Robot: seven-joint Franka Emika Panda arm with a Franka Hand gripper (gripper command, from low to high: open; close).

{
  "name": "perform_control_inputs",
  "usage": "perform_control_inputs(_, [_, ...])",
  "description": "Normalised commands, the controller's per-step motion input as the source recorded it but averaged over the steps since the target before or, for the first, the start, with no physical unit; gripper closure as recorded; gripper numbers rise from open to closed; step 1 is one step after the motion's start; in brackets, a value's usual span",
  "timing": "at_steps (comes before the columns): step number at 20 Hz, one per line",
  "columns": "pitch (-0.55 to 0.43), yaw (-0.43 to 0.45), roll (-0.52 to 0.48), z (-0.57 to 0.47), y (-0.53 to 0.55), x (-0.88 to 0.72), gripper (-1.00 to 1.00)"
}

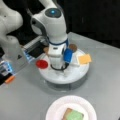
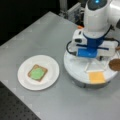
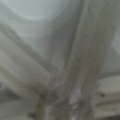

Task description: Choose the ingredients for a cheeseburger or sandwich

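- The paper plate (image 1: 53,110) lies nearest, on the worktop (image 2: 50,32), with a toast square (image 2: 37,73) and lettuce (image 2: 37,74) on top.
- Beyond the plate, the divided tray (image 1: 75,73) has tomato (image 1: 41,64), cheese (image 1: 84,59) and patty (image 2: 115,64) at its rim.
- The claw (image 1: 58,67) is low over the tray's middle — spread or pressed together, I cannot tell.

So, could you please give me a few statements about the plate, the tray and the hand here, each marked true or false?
1. A toast square topped with a lettuce piece lies on the paper plate. True.
2. The cheese square lies on the paper plate. False: it lies on the divided tray.
3. The hand is down over the divided tray. True.
4. The tomato disc tops the lettuce. False: it sits at the tray's edge.
5. The patty sits at the tray's rim. True.
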Motion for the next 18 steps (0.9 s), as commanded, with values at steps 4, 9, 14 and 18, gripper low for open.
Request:
perform_control_inputs(4, [-0.046, 0.378, -0.004, -0.17, -0.06, -0.11, -1.00])
perform_control_inputs(9, [-0.024, 0.486, 0.009, -0.11, -0.03, -0.07, -1.00])
perform_control_inputs(14, [-0.005, 0.448, 0.027, -0.07, -0.01, 0.00, -1.00])
perform_control_inputs(18, [-0.044, 0.393, 0.030, -0.06, 0.01, 0.07, -1.00])
